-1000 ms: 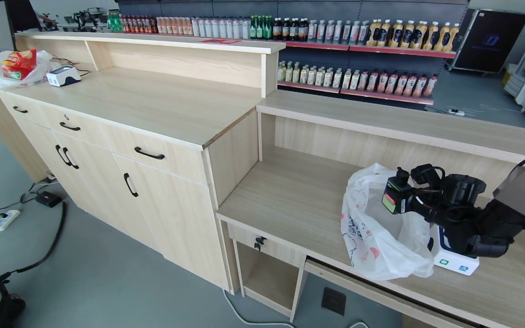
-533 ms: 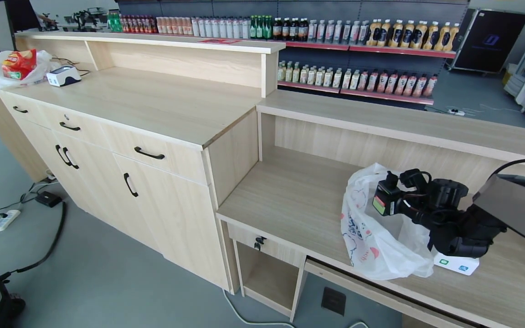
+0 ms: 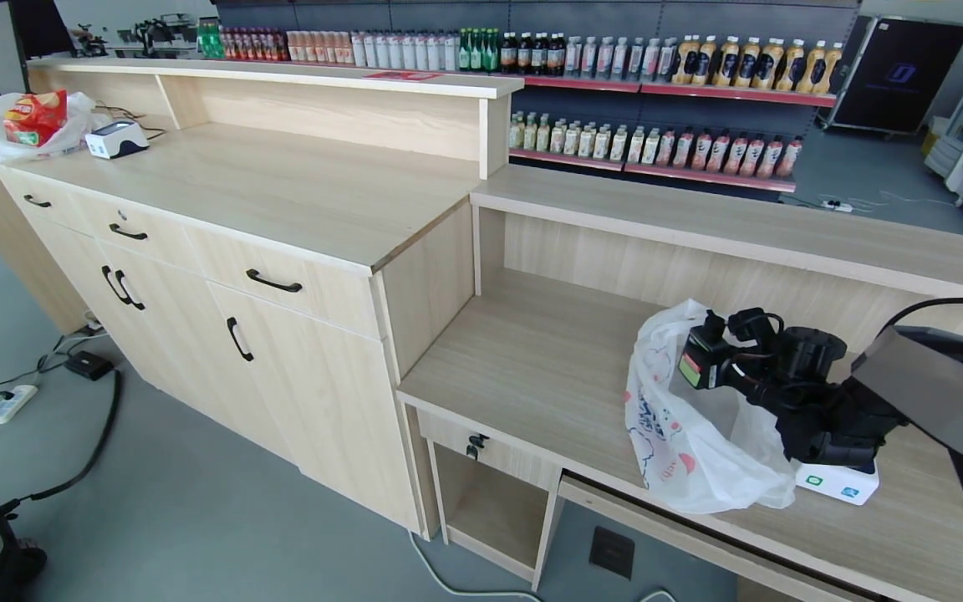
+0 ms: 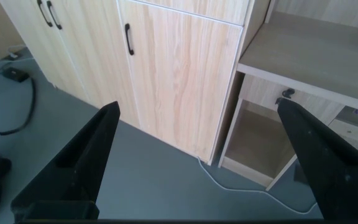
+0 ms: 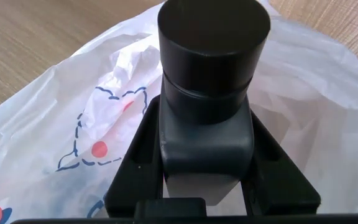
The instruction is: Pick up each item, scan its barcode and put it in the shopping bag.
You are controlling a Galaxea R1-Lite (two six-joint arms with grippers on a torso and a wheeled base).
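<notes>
My right gripper (image 3: 703,366) is shut on a dark bottle (image 3: 693,369) with a red and green label and a wide black cap (image 5: 213,43). It holds the bottle over the mouth of the white shopping bag (image 3: 686,456), which lies open on the low counter (image 3: 532,359). In the right wrist view the bag (image 5: 98,106) spreads out under the bottle, with red and blue print on it. A white barcode scanner (image 3: 838,484) stands just right of the bag, under my right arm. My left gripper (image 4: 197,168) is open above the grey floor, beside the cabinet doors.
A tall counter (image 3: 281,188) with drawers stands on the left, carrying a second bag with a red snack pack (image 3: 33,117) and another scanner (image 3: 116,139). Shelves of bottles (image 3: 649,146) line the back. Cables and a power strip (image 3: 9,403) lie on the floor.
My right arm has carried the bottle to the left and slightly down, still over the bag's opening.
</notes>
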